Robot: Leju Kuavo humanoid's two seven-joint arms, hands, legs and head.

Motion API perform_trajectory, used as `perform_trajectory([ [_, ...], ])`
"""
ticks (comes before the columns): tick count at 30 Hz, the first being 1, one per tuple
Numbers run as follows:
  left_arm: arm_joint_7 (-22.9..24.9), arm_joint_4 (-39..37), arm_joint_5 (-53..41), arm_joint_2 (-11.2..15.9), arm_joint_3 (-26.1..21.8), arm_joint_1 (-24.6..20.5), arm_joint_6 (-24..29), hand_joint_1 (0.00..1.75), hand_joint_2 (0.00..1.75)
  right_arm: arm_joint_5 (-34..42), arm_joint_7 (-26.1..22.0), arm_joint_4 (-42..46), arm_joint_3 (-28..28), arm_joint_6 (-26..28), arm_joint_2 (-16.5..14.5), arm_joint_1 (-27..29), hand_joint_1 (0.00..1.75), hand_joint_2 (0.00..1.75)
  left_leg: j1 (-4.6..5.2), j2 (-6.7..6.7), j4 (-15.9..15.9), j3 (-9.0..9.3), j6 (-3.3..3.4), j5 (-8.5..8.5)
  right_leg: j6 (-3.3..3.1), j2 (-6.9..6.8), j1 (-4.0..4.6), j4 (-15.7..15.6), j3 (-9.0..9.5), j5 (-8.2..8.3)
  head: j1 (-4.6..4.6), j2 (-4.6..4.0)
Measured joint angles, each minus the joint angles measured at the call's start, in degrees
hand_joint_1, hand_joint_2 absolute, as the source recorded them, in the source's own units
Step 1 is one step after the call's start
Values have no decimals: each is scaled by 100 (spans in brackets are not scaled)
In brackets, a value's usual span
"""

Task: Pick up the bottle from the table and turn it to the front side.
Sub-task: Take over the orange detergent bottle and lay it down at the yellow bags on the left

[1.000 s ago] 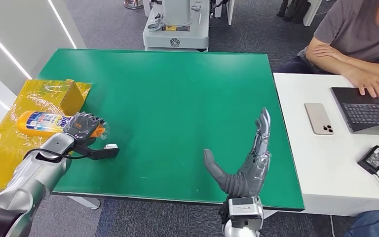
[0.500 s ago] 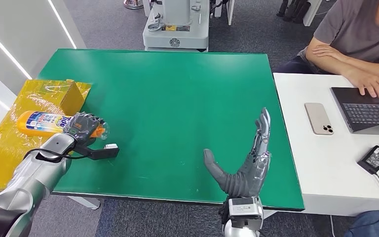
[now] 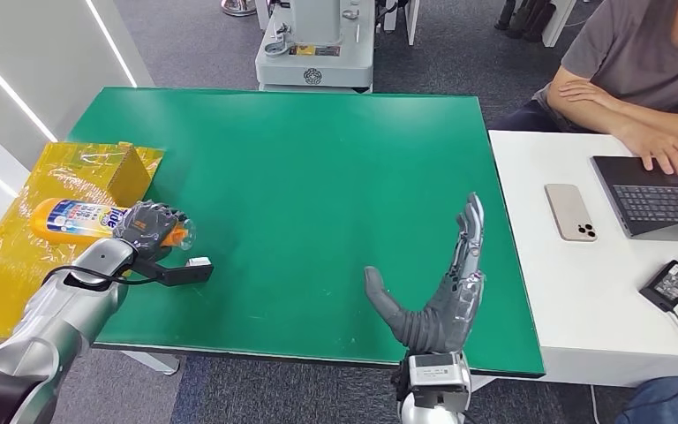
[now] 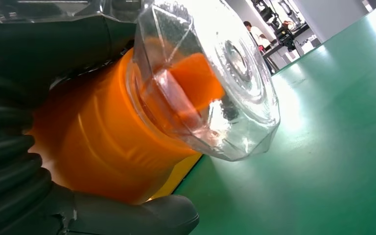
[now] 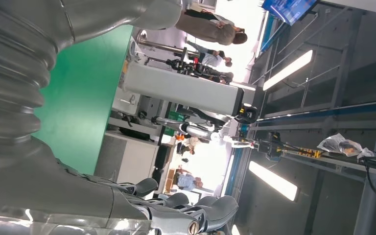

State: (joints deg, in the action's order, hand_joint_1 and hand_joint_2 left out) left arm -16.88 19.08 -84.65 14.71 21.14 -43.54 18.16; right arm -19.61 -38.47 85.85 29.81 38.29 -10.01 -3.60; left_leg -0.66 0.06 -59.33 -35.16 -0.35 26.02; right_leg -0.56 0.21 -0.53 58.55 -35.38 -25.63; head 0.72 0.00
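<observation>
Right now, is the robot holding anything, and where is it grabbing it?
Yes. The left hand grips the orange bottle near its clear cap end. The right hand is open, holding nothing.

Bottle [image 3: 75, 218] at table's [image 3: 318, 177] left edge

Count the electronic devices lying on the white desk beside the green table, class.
3: a phone, a laptop under a person's hand at the far edge, and a black power adapter nearest the robot. Others may lie outside the frame.
</observation>
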Motion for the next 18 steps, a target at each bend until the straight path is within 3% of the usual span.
perform_trajectory([
  [18,1,0,0,0,2,0,0,175,175,0,0,0,0,0,0,0,0,175,0,0,0,0,0,0,0,0,0,0,0,0,0,0],
])
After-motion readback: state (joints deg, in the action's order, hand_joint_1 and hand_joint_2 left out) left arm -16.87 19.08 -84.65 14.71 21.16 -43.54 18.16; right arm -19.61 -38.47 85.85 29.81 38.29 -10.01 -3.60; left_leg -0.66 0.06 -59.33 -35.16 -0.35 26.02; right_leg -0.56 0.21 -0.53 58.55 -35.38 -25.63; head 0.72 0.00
